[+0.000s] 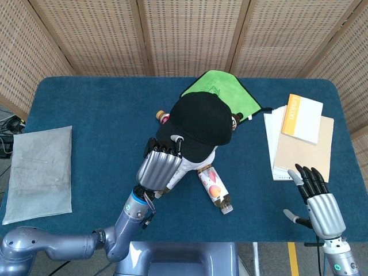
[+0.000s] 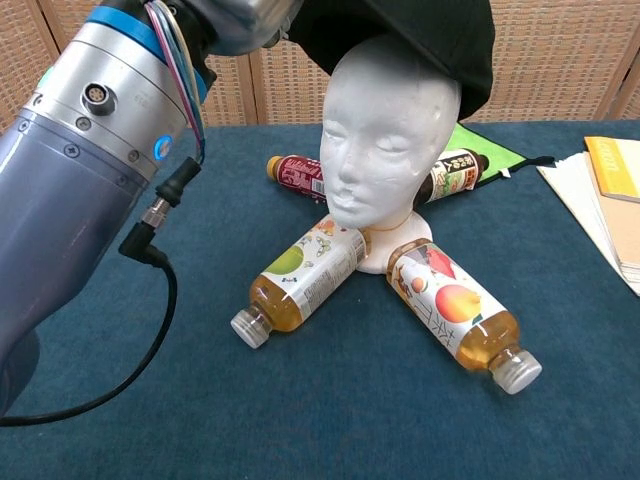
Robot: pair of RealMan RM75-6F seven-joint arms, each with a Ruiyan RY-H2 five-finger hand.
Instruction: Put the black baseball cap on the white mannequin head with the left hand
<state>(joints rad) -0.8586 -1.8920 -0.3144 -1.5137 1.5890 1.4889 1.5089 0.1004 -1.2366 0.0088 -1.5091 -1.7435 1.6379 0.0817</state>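
Left hand (image 1: 158, 167): fingers curled on the brim of the black baseball cap (image 1: 198, 123) — holding it.
Black baseball cap: held over the crown of the white mannequin head (image 2: 390, 140), face uncovered.
Right hand (image 1: 319, 204): fingers spread, holding nothing — near the notebooks (image 1: 302, 135).
Bottles (image 2: 300, 280): lying around the mannequin's base.
Green cloth (image 1: 221, 92): behind the head.

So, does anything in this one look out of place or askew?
Yes. Bottles lie on their sides around the white mannequin head, one juice bottle leaning against its base, which looks like clutter. The black baseball cap, gripped by the left hand, is tilted toward one side of the head.
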